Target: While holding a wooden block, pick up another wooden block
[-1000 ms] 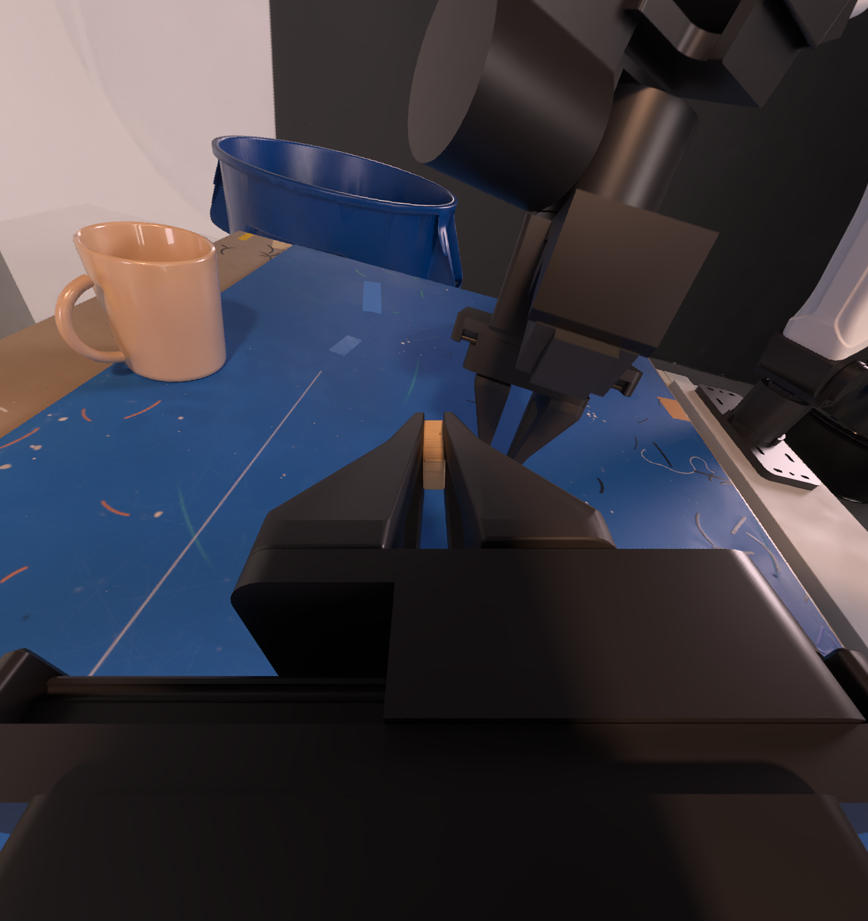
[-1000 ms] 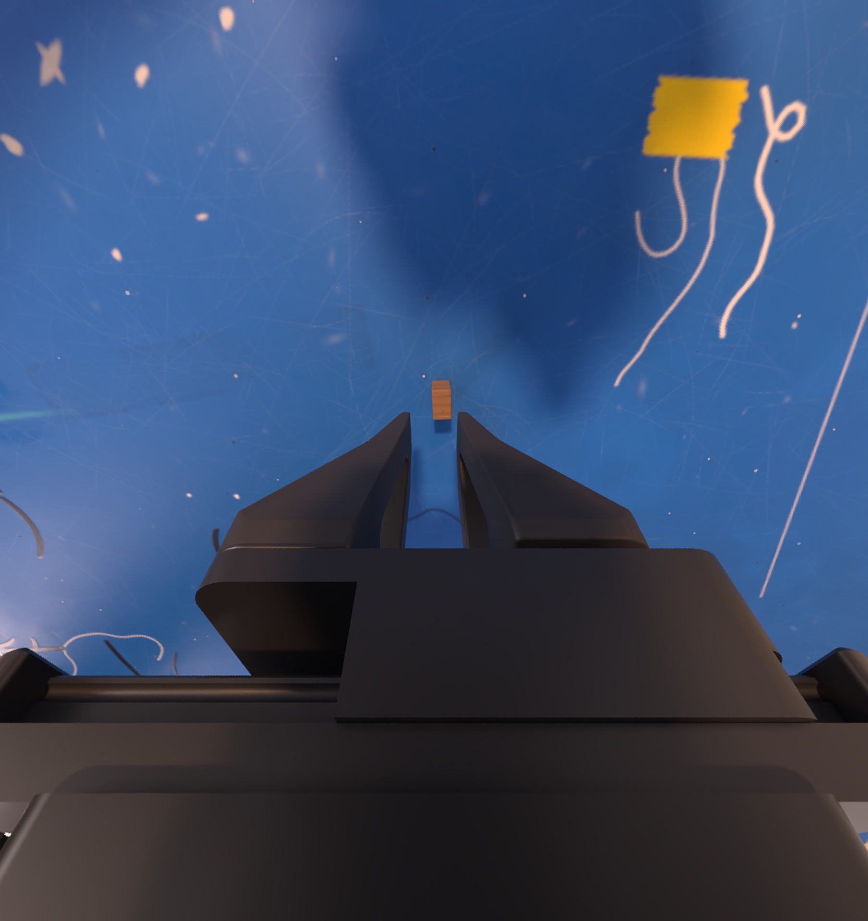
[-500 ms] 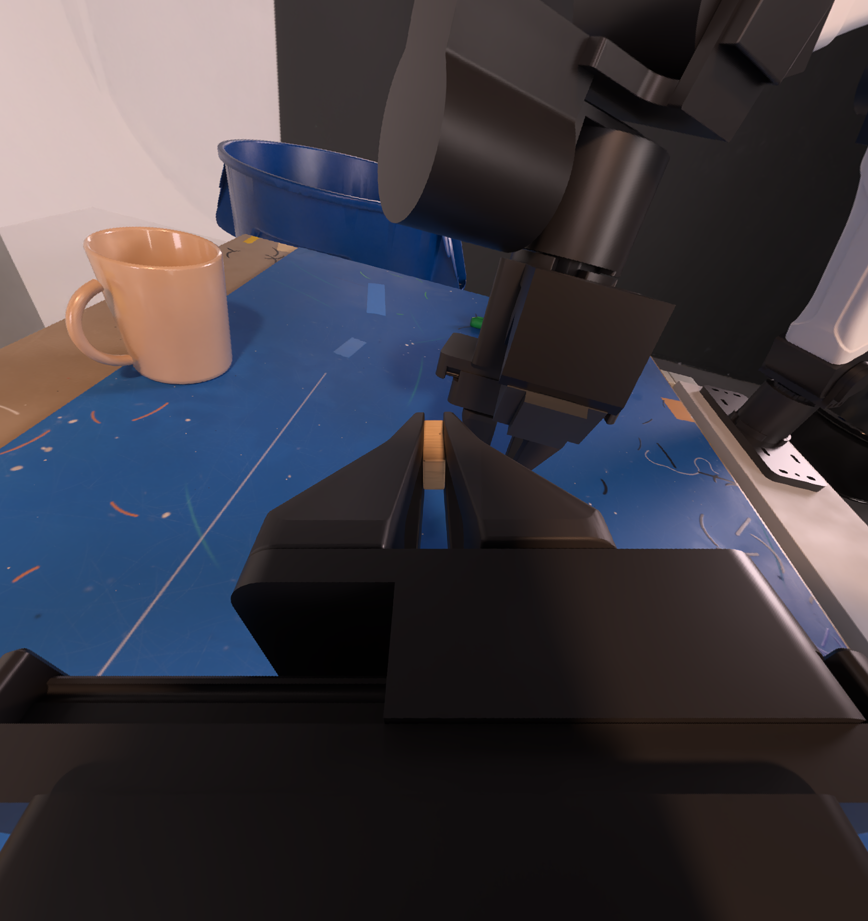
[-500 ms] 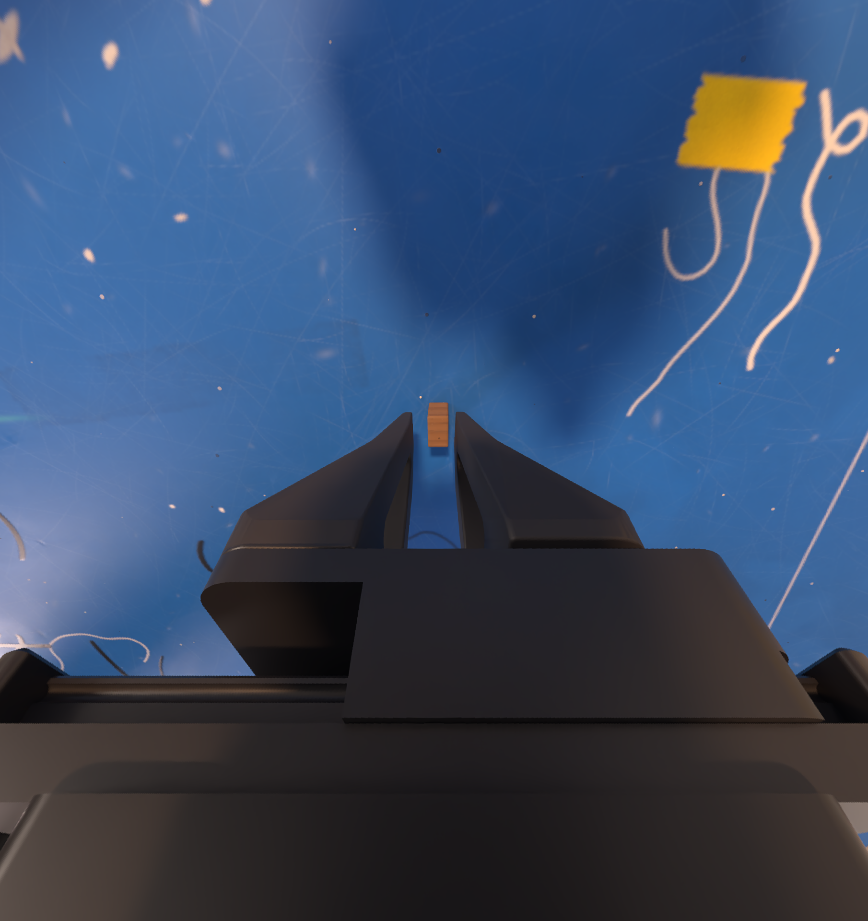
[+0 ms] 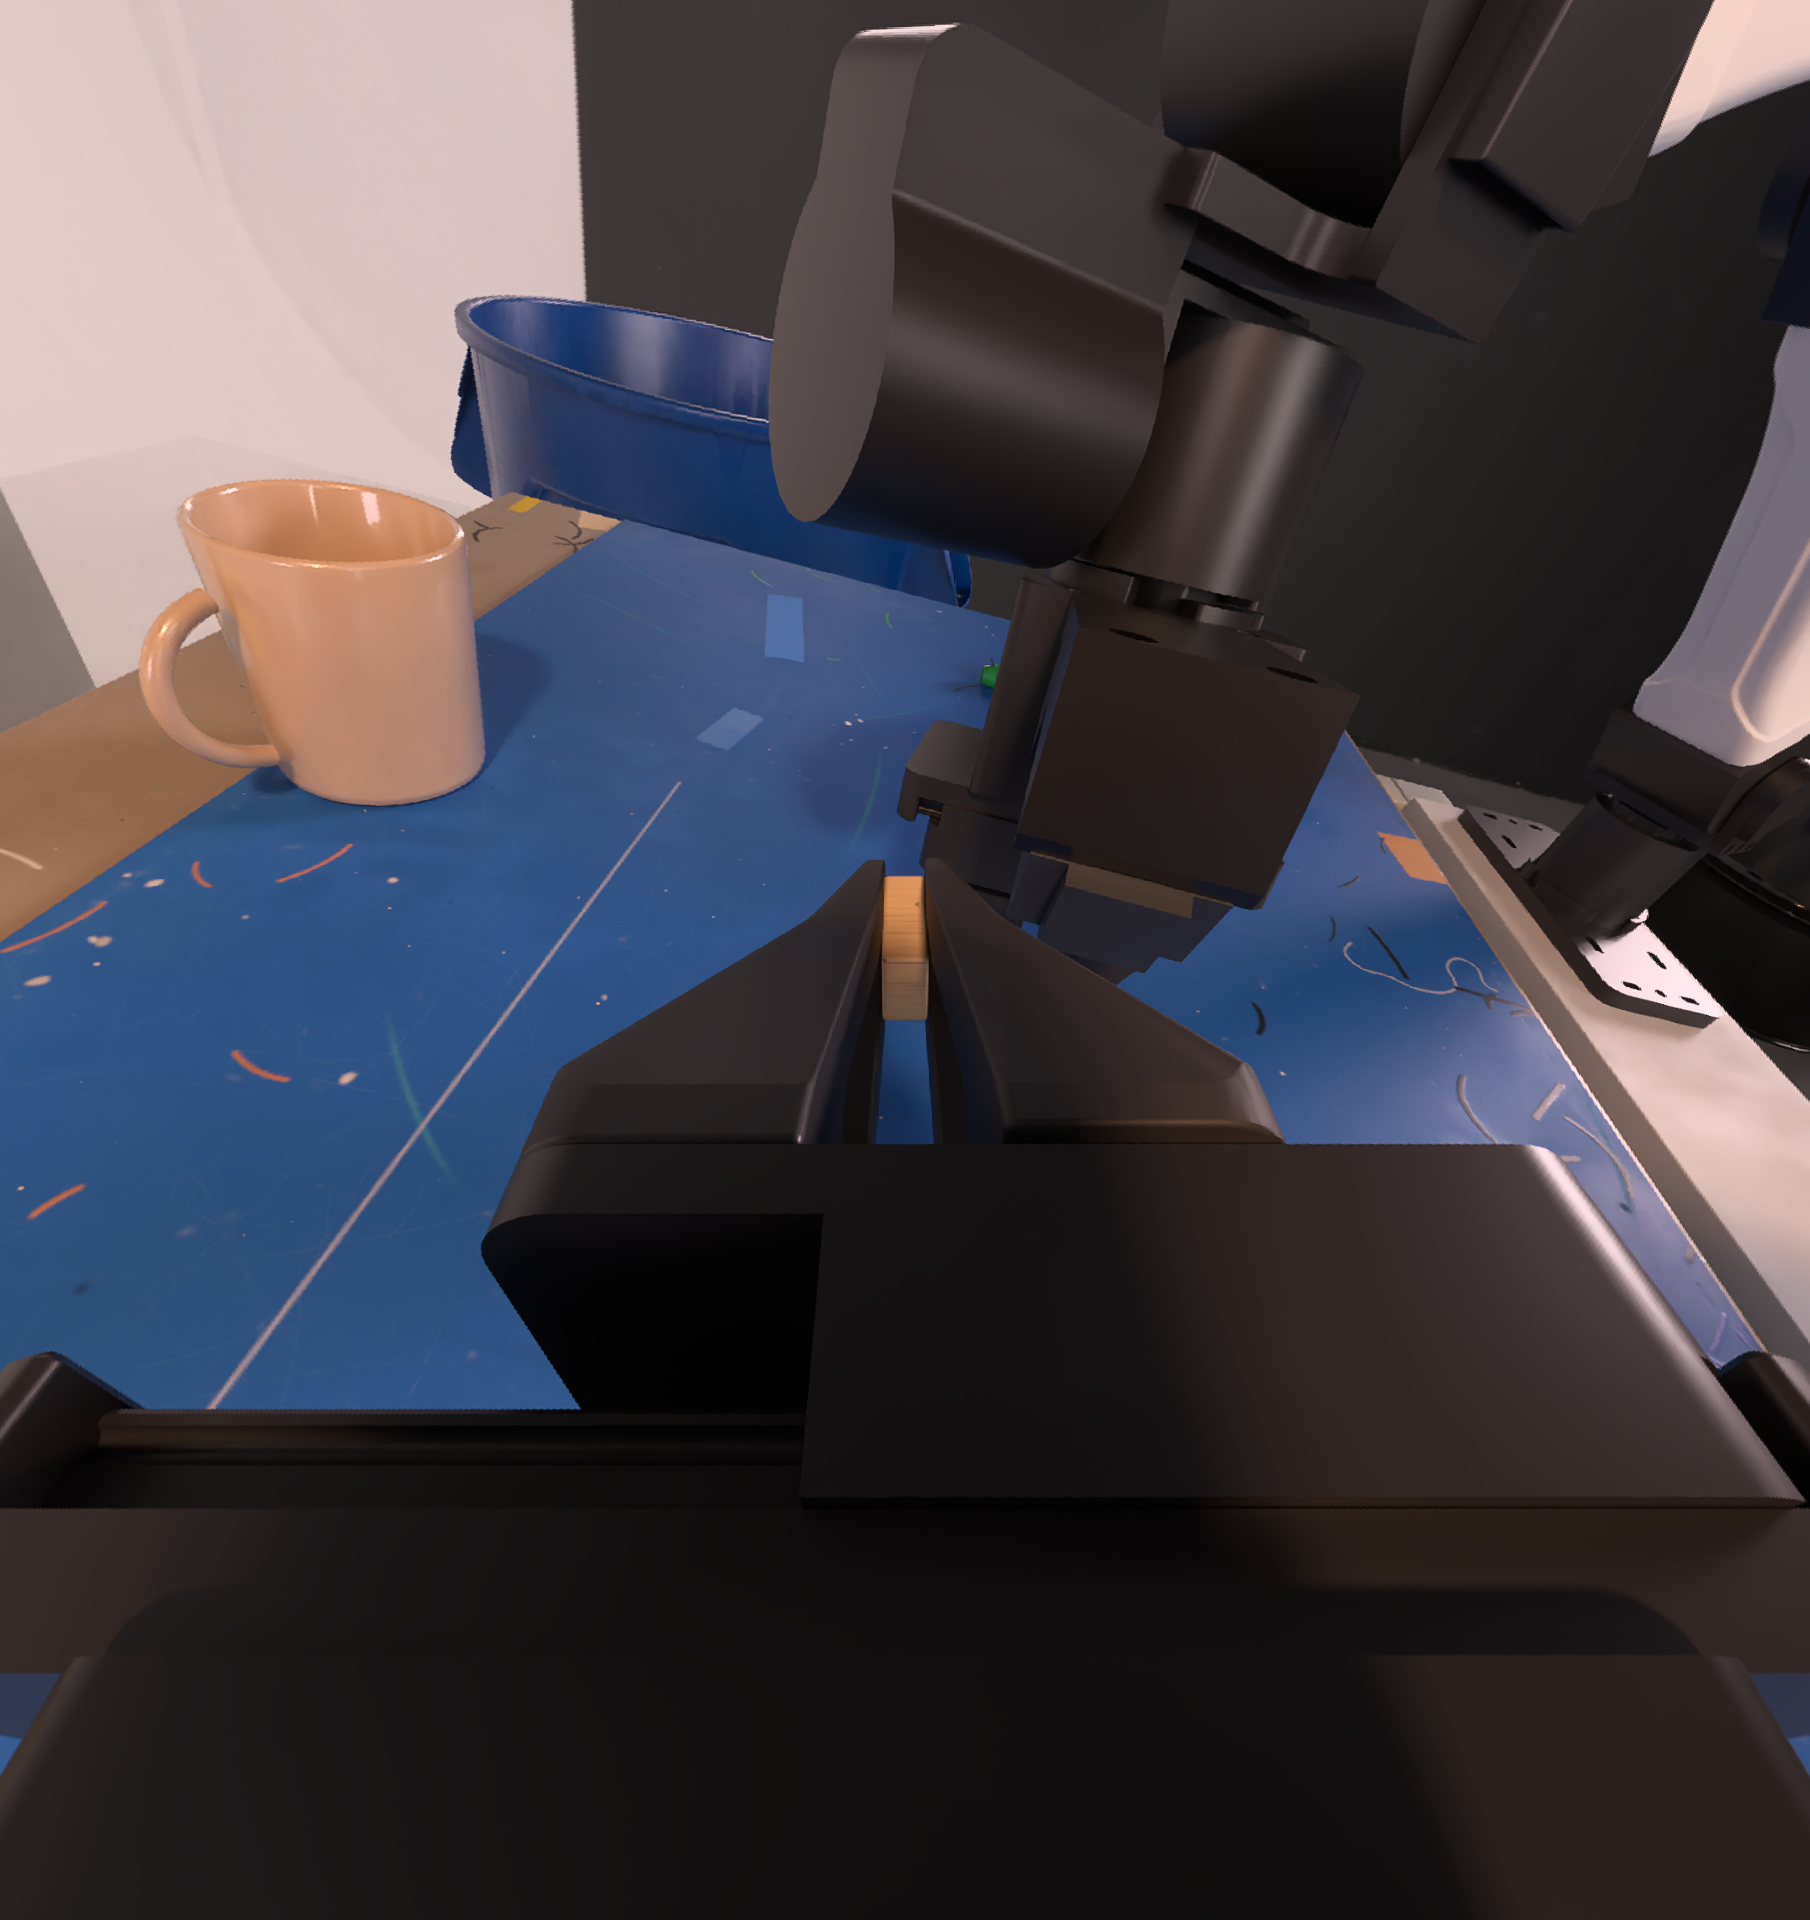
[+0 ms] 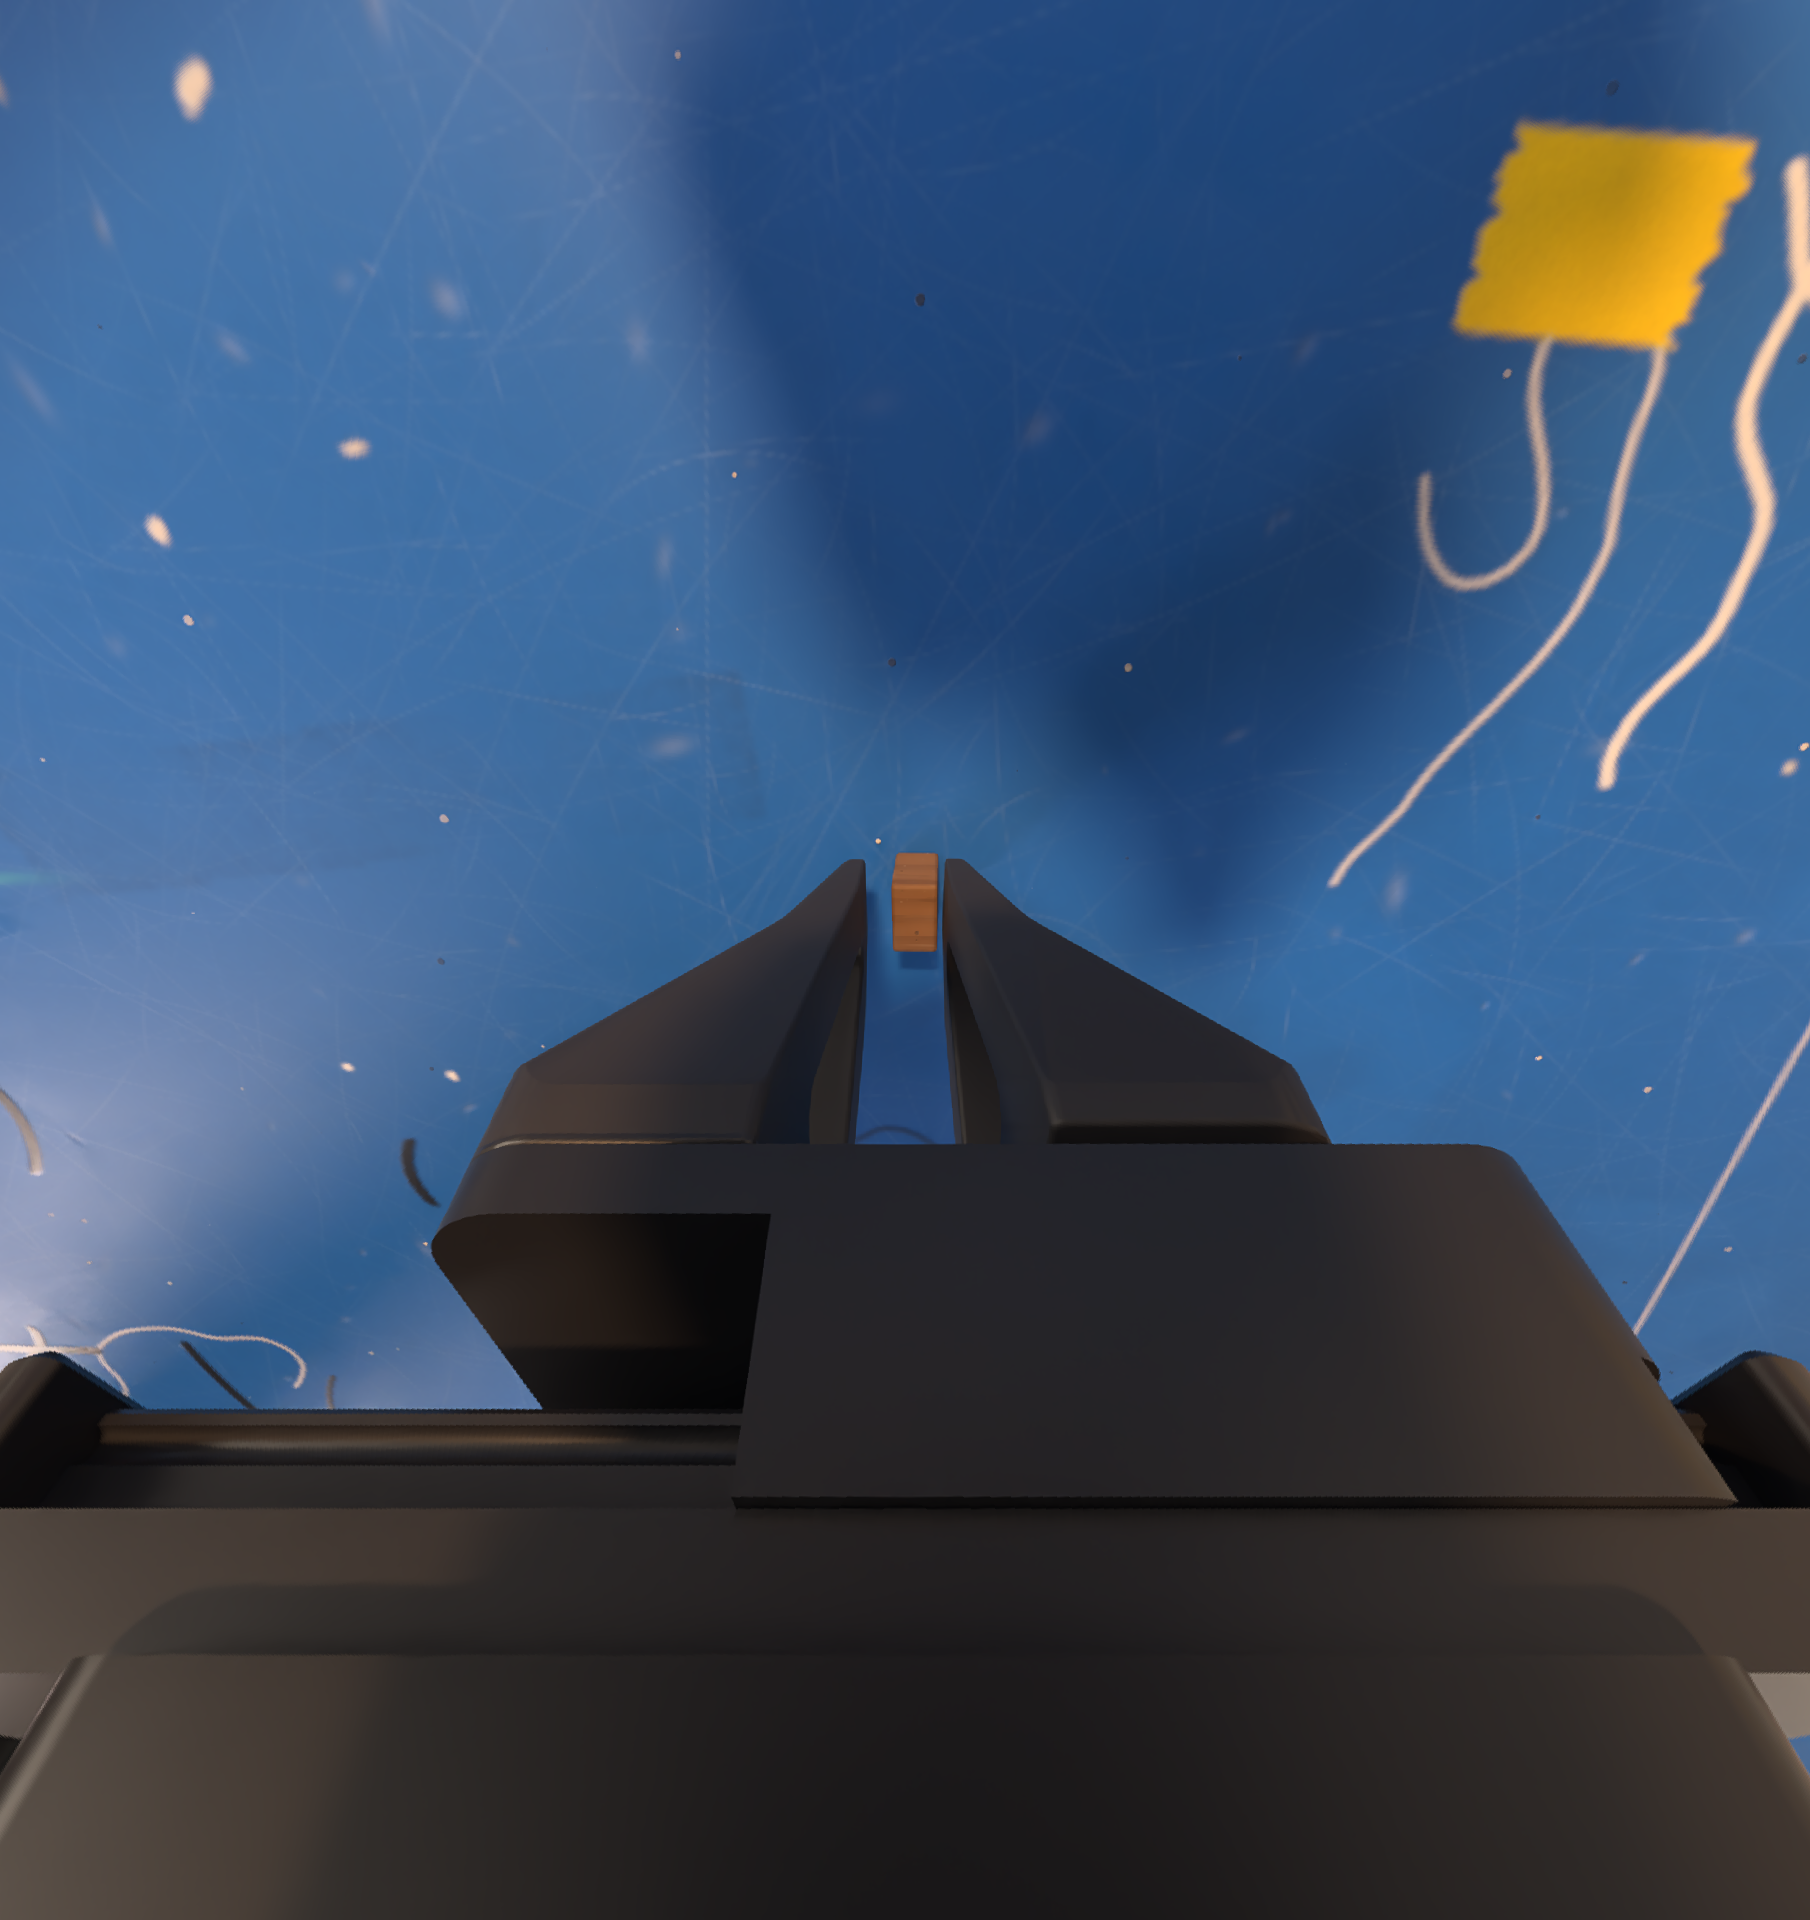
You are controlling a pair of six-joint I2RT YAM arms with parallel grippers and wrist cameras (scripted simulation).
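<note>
In the left wrist view my left gripper [image 5: 905,940] is shut on a pale wooden block [image 5: 903,951] and holds it above the blue mat [image 5: 361,1039]. The right arm's black wrist [image 5: 1161,769] hangs just beyond it, pointing down; its fingertips are hidden behind my left fingers. In the right wrist view my right gripper [image 6: 906,883] points straight down at the mat. A small brown wooden block [image 6: 915,902] lies on the mat between its fingertips. The jaws are narrowly open around it, with a thin gap showing on the left side.
A peach mug [image 5: 350,644] stands at the mat's far left, with a blue bin [image 5: 620,436] behind it. A brown board [image 5: 49,790] borders the mat on the left and a grey rail [image 5: 1711,1091] on the right. A yellow tape patch [image 6: 1607,249] lies near the brown block.
My right gripper has come down over the brown block, which now sits between its fingertips, and its jaws have narrowed. My left gripper still holds the pale block and has shifted slightly.
</note>
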